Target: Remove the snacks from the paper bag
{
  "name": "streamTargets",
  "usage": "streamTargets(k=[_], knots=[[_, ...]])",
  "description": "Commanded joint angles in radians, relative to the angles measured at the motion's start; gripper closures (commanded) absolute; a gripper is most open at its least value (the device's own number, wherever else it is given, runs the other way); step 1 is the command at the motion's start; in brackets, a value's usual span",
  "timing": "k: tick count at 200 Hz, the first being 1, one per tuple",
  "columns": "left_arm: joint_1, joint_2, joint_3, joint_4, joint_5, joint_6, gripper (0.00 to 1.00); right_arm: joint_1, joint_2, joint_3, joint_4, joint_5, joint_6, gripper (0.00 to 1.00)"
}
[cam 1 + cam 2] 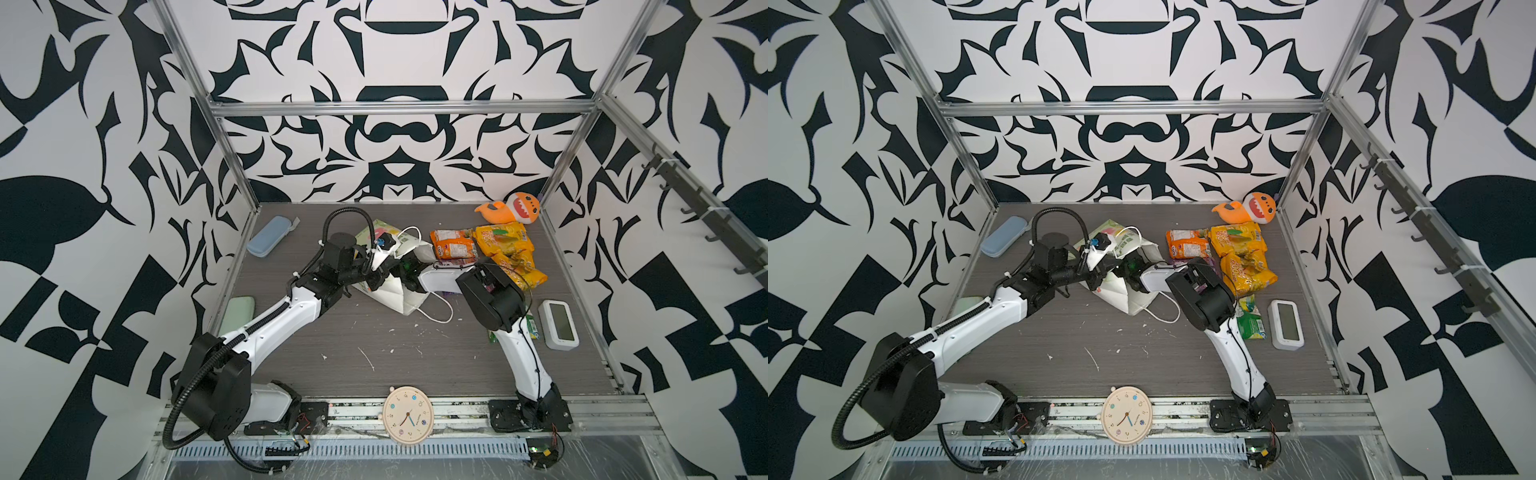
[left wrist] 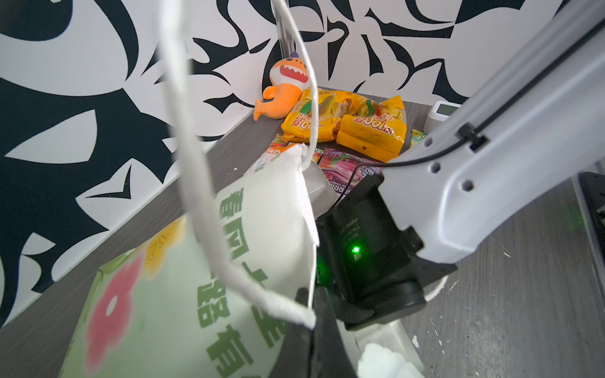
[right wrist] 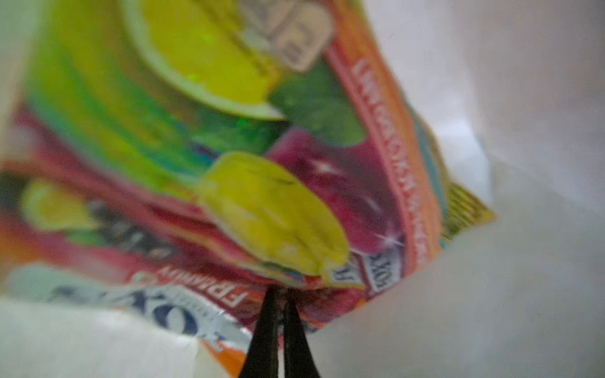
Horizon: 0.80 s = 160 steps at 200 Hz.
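With the left gripper (image 2: 310, 315) pinching the rim of the paper bag (image 2: 258, 209) lying on the counter (image 1: 374, 353), the right gripper (image 3: 279, 296), reaching inside, is clamped on the near edge of the orange-red FOX'S packet (image 3: 229, 170), which extends straight ahead of it, deeper into the bag.

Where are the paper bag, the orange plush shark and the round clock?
paper bag (image 1: 392, 297): in a top view, white side
orange plush shark (image 1: 524, 206): in a top view, head
round clock (image 1: 408, 414): in a top view, dial
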Motion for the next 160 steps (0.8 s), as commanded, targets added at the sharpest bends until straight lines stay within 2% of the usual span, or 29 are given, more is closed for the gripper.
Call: streamTargets(k=[1, 81, 116, 136, 149, 160], knots=[[-0.006, -0.019, -0.020, 0.038, 0.012, 0.009, 1.00, -0.001, -0.108, -0.059, 0.117, -0.016, 0.007, 1.00], [-0.005, -0.012, -0.010, -0.015, -0.033, 0.036, 1.00, -0.002, -0.332, -0.312, 0.220, 0.007, 0.023, 1.00], [-0.006, -0.008, -0.001, -0.027, -0.043, 0.044, 1.00, -0.001, -0.424, -0.397, 0.199, 0.029, 0.025, 1.00], [-0.005, -0.013, -0.003, -0.023, -0.041, 0.042, 1.00, 0.003, -0.442, -0.384, 0.075, 0.100, 0.003, 1.00], [-0.005, -0.015, -0.005, -0.012, -0.035, 0.041, 1.00, -0.001, -0.411, -0.364, 0.066, 0.113, -0.015, 0.85], [-0.006, -0.017, 0.000, -0.012, -0.028, 0.044, 1.00, -0.008, -0.379, -0.353, 0.110, 0.112, -0.017, 0.79]])
